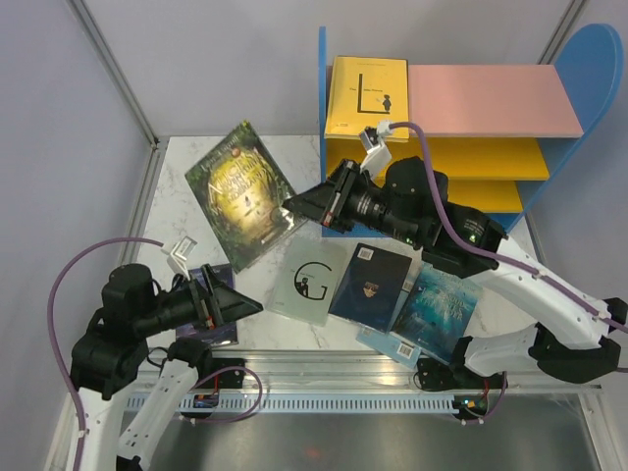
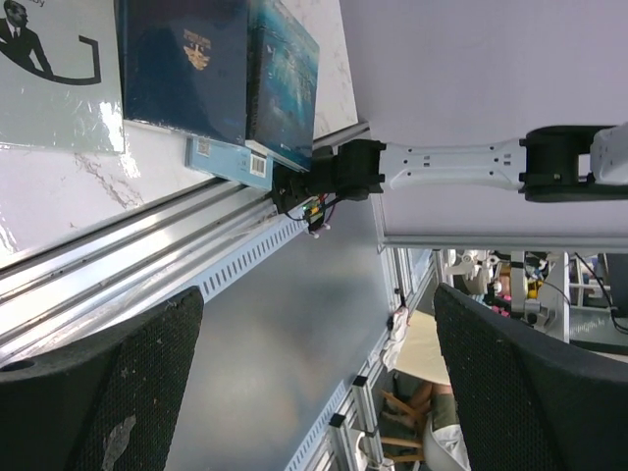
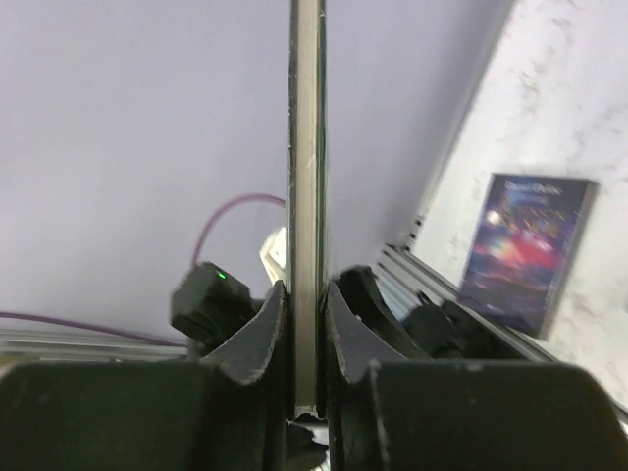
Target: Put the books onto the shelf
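Right fingers [image 3: 257, 329] pinch the green book [image 1: 240, 191] by its edge; I'd square it to the shelf [image 1: 491, 103] before sliding. Left fingers [image 2: 108, 383] gape, empty.

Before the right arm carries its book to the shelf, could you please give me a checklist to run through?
1. Grip: the right gripper is shut on the green book, clamping its edge: ok.
2. Grip firm enough for the carry: cannot tell.
3. Other arm: the left gripper is open and empty: ok.
4. Room on the shelf: the visible parts of its yellow boards are bare, and only the yellow book lies on top: ok.
5. All books shelved: not ok. The purple book, navy book and teal book lie on the table.
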`<state>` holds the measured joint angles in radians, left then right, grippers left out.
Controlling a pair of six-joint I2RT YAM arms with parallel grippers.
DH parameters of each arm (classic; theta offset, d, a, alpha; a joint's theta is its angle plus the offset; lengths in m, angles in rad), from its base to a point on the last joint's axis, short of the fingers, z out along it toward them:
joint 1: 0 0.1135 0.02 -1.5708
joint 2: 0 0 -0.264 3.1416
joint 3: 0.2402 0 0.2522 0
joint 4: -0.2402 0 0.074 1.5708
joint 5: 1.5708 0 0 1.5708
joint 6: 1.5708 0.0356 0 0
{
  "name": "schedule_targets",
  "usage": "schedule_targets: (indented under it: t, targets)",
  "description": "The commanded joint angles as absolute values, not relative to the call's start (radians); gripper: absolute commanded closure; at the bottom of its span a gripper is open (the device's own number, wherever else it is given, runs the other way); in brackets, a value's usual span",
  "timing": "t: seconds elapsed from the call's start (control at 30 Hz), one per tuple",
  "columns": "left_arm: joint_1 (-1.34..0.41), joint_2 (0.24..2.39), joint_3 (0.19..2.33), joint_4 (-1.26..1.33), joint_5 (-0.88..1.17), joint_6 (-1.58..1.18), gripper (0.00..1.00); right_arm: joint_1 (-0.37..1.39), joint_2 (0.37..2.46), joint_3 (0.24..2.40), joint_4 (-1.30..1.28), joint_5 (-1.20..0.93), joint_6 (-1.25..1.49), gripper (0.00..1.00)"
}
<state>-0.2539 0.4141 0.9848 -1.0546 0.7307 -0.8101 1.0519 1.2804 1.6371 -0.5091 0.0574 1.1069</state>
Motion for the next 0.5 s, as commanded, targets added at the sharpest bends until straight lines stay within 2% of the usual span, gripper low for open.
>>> schedule_targets:
  t: [0.0, 0.17, 0.27, 0.47]
  targets:
    - [-0.253, 0.41, 1.054, -1.138, 0.712, -0.752, 0.0, 1.051, 1.311, 1.845, -0.31, 0.1, 1.127, 1.0]
    - [-0.253, 0.41, 1.063, -1.172, 0.696, -0.738, 0.0, 0.988, 1.385, 2.008, -0.351, 0.155, 1.154, 1.0]
    - [-0.253, 0.408, 1.074, -1.195, 0.689, -0.732, 0.0, 0.896, 1.404, 2.12, -0.402, 0.175, 1.157, 1.0]
    - [-0.253, 0.405, 1.091, -1.23, 0.681, -0.721, 0.0, 0.663, 1.382, 2.18, -0.443, 0.149, 1.135, 1.0]
